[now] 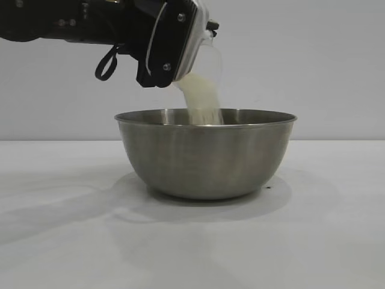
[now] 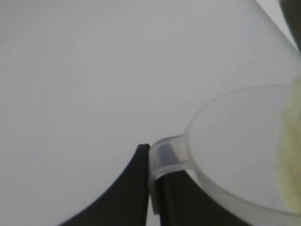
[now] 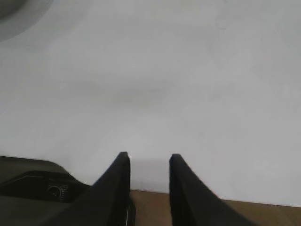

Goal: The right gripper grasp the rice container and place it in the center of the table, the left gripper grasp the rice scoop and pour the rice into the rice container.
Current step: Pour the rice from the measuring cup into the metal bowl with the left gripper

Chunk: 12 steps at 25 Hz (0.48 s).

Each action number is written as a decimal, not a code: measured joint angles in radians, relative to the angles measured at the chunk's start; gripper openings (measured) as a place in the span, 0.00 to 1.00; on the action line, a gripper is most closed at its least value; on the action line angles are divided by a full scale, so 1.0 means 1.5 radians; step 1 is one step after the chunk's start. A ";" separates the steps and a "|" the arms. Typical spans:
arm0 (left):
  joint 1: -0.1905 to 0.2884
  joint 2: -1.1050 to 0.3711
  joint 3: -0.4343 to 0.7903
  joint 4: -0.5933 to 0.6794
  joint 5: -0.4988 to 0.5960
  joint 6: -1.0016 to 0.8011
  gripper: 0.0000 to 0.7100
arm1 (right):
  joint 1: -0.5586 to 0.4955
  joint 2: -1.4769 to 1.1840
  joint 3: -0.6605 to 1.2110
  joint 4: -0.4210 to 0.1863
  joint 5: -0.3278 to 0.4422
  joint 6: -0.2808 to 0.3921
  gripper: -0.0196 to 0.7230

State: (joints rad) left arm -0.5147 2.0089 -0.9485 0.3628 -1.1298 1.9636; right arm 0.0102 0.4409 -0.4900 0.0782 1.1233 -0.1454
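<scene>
The large round brushed stainless-steel bowl [image 1: 206,155] with its thin rolled rim, the rice container, sits upright near the middle of the flat matte white table [image 1: 66,241]. Above its left half, the small clear plastic measuring cup [image 1: 207,63] (the rice scoop) is tipped steeply, mouth downward. White fine-grained rice [image 1: 203,99] falls from it in a pale stream that drops behind the bowl's near rim; the inside of the bowl is hidden from the exterior view.

The black two-fingered left gripper [image 2: 150,186] has its jaws clamped on the cup's side handle, and the left wrist view shows grains lying against the cup's tilted wall. The black right gripper [image 3: 148,165] hangs over bare table, jaws parted and holding nothing.
</scene>
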 joint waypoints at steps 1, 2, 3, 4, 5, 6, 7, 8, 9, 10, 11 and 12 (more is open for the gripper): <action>0.000 0.000 0.000 0.002 0.000 0.008 0.00 | 0.000 0.000 0.000 0.000 0.000 0.000 0.31; 0.000 0.000 0.000 0.003 0.000 0.017 0.00 | 0.000 0.000 0.000 0.000 0.000 0.000 0.31; 0.000 0.000 0.000 0.006 -0.002 0.022 0.00 | 0.000 0.000 0.000 0.000 0.000 0.000 0.31; 0.000 0.000 0.000 0.010 -0.002 0.026 0.00 | 0.000 0.000 0.000 0.000 0.000 0.000 0.31; 0.000 0.000 0.000 0.013 -0.002 0.031 0.00 | 0.000 0.000 0.000 0.000 0.000 0.000 0.31; 0.000 0.000 0.000 0.015 -0.002 0.036 0.00 | 0.000 0.000 0.000 0.000 0.000 0.000 0.31; 0.000 0.000 0.000 0.017 -0.002 0.038 0.00 | 0.000 0.000 0.000 0.000 0.000 0.000 0.31; 0.000 0.000 0.000 0.019 -0.002 0.041 0.00 | 0.000 0.000 0.000 0.000 0.000 0.000 0.31; 0.000 0.000 0.000 0.020 -0.002 0.042 0.00 | 0.000 0.000 0.000 0.000 0.000 0.000 0.31; 0.000 0.000 0.000 0.023 -0.002 0.043 0.00 | 0.000 0.000 0.000 0.000 0.000 0.000 0.31; 0.000 0.000 0.000 0.025 -0.002 0.043 0.00 | 0.000 0.000 0.000 0.000 0.000 0.000 0.31; 0.000 0.000 0.000 0.028 -0.002 0.043 0.00 | 0.000 0.000 0.000 0.000 0.000 0.000 0.31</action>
State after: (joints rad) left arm -0.5147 2.0089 -0.9485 0.4044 -1.1326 2.0286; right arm 0.0102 0.4409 -0.4900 0.0782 1.1233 -0.1454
